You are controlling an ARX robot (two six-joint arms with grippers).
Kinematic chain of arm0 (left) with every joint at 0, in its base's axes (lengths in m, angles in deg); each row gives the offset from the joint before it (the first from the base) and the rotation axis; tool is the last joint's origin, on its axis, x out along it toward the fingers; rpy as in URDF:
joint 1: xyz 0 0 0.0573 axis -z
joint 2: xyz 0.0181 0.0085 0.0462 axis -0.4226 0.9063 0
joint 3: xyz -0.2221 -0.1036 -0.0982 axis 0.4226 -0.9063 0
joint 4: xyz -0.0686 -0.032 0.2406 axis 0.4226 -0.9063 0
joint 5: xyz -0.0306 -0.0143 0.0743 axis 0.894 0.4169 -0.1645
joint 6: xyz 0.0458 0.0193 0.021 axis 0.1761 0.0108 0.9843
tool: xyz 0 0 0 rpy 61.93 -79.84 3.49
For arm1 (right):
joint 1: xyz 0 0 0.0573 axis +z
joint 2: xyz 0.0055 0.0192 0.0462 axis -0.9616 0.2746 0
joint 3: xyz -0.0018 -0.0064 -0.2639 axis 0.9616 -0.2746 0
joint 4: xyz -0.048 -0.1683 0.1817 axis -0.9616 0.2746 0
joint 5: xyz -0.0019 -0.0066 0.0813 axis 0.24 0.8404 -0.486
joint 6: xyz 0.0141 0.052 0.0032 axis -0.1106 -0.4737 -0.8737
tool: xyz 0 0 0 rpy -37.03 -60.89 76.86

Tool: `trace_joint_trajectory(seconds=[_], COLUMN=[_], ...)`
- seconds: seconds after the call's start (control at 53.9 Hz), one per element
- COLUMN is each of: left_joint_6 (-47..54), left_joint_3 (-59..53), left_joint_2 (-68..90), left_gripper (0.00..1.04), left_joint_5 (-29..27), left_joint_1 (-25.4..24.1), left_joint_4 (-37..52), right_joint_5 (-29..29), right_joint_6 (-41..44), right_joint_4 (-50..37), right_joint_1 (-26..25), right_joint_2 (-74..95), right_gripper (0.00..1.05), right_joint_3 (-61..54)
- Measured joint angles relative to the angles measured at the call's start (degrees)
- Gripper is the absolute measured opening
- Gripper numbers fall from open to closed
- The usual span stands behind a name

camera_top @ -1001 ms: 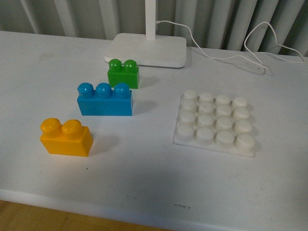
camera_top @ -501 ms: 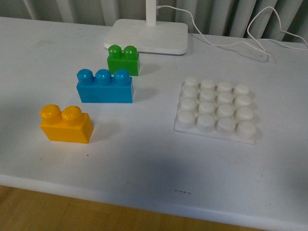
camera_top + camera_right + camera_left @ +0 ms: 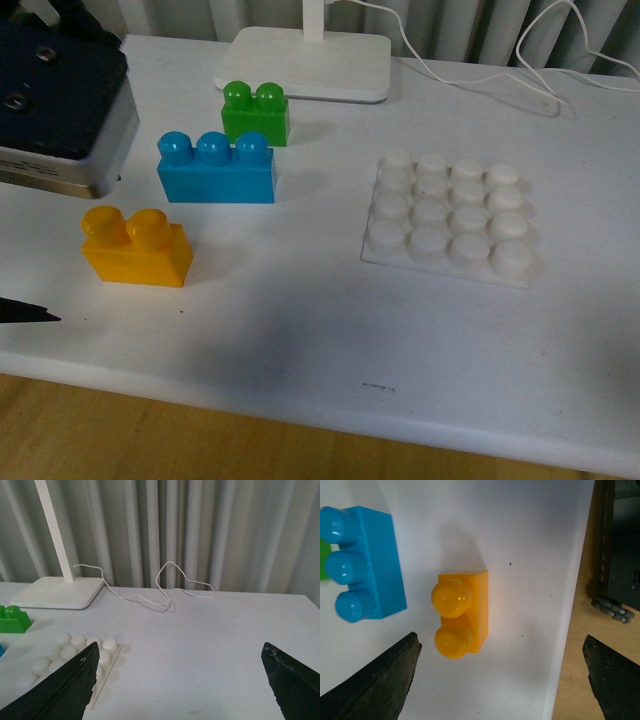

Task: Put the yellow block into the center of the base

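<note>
The yellow block (image 3: 135, 247) stands upright on the white table at the front left, two studs up. The base (image 3: 447, 215), a white studded plate, lies to its right with nothing on it. In the left wrist view my left gripper (image 3: 501, 645) is open and empty above the table edge. The yellow block (image 3: 462, 612) lies just ahead of the gap, nearer one finger. One dark fingertip (image 3: 30, 314) shows at the front view's left edge. My right gripper (image 3: 180, 652) is open and empty over bare table, with the base (image 3: 70, 655) beside one finger.
A blue three-stud brick (image 3: 215, 168) and a green two-stud brick (image 3: 255, 112) stand behind the yellow block. A white lamp foot (image 3: 310, 50) and its cable (image 3: 165, 587) lie at the back. My left arm's dark body (image 3: 55, 100) hangs over the far left.
My left arm has come into the front view at the upper left, with a fingertip at the left edge. Everything sits higher in the frame. The bricks and base have not moved on the table.
</note>
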Motion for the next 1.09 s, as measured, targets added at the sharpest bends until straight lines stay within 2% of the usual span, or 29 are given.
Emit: trace_joint_trajectory(seconds=[0.167,0.723,1.001,1.038,1.094], left_joint_6=[1.01,-0.63,-1.09,-1.46,-2.1], left_joint_3=[3.91,11.02,11.52,11.63,11.87], left_joint_2=[7.45,17.86,18.58,18.21,17.46], left_gripper=[0.98,0.98,0.38,0.33,0.32], left_joint_5=[-2.1,-1.66,-1.81,-1.6,-0.83], left_joint_1=[0.63,1.38,2.36,2.8,3.65], left_joint_4=[2.78,2.67,2.19,1.79,1.57], right_joint_5=[0.0,0.0,0.0,0.0,0.0], right_joint_6=[0.0,0.0,0.0,0.0,0.0], right_joint_4=[0.0,0.0,0.0,0.0,0.0], right_joint_1=[0.0,0.0,0.0,0.0,0.0], right_joint_2=[0.0,0.0,0.0,0.0,0.0], right_gripper=[0.95,0.95,0.95,0.95,0.95], right_joint_3=[0.0,0.0,0.0,0.0,0.0])
